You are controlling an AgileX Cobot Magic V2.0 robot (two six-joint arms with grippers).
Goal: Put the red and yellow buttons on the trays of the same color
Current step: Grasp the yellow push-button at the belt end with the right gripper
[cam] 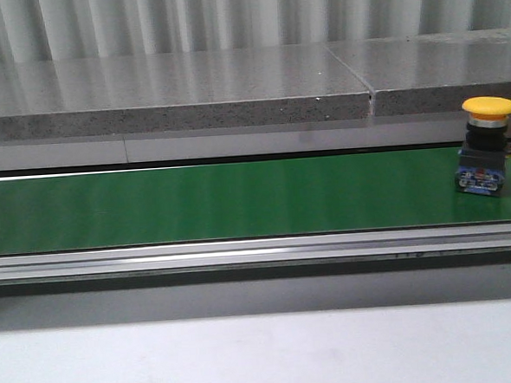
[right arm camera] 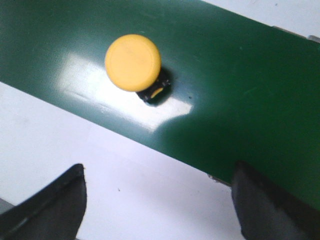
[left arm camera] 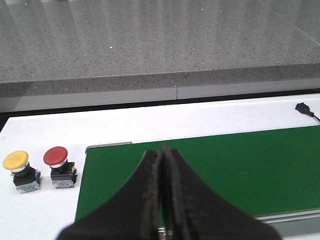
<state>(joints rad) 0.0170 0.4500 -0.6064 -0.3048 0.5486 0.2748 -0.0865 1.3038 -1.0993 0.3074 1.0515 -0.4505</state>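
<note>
Right gripper (right arm camera: 159,200) has its jaws spread wide, hovering above a yellow button (right arm camera: 133,63) that's standing upright on the green belt (right arm camera: 240,90). Front view puts that button (cam: 490,142) at the belt's (cam: 195,204) far right end. Left gripper (left arm camera: 162,200) is pressed together, nothing between the fingers, over the belt's (left arm camera: 240,165) other end. Off the belt on the white table (left arm camera: 45,210) sit two more side by side: another yellow one (left arm camera: 19,167) and a red button (left arm camera: 57,164).
</note>
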